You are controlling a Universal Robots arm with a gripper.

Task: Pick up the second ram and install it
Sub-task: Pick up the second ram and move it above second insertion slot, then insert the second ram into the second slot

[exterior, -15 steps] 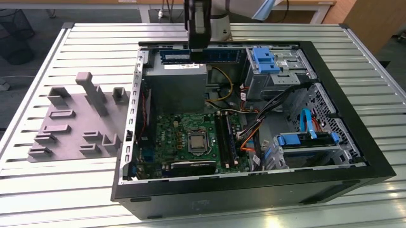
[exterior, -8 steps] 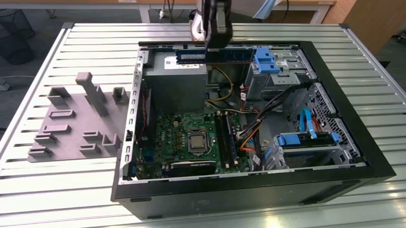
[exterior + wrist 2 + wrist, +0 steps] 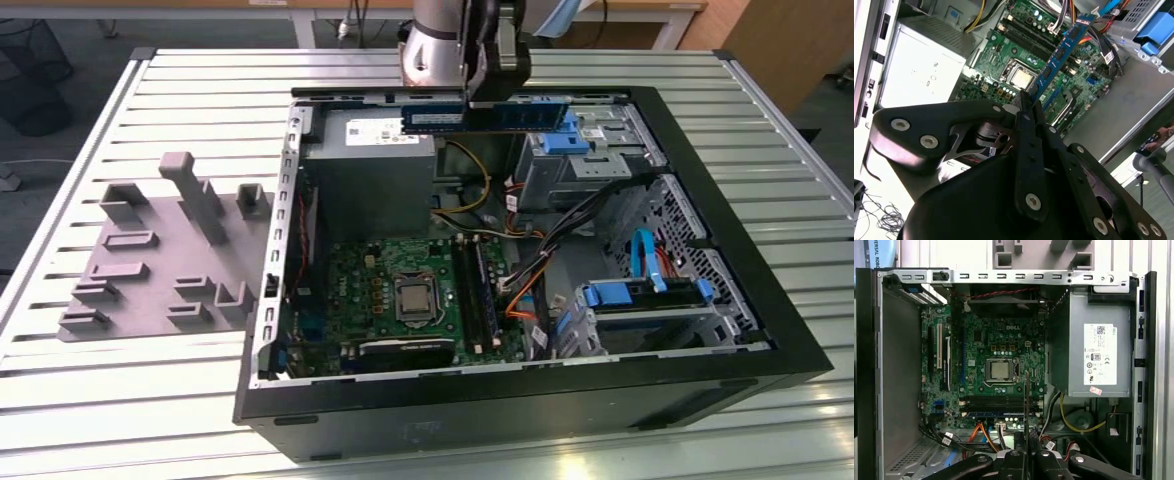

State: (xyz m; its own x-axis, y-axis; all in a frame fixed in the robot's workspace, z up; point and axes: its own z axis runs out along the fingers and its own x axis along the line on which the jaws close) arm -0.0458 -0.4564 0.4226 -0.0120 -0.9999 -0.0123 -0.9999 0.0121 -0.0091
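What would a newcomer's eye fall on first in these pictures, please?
The open case on the slatted table stands out, its green motherboard bare. Above the case's far end in the exterior view, the tool grips a blue ram.

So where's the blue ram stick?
The gripper holds the second ram above the open case, to the side of the grey power supply; the blue drive bracket is beside it on the exterior view's right.

Your arm (image 3: 434,50) points straight down, wrist vertical, its pincer (image 3: 483,98) clamped tight on the second ram (image 3: 527,113), both fingers (image 3: 1029,150) pressed flat against it.
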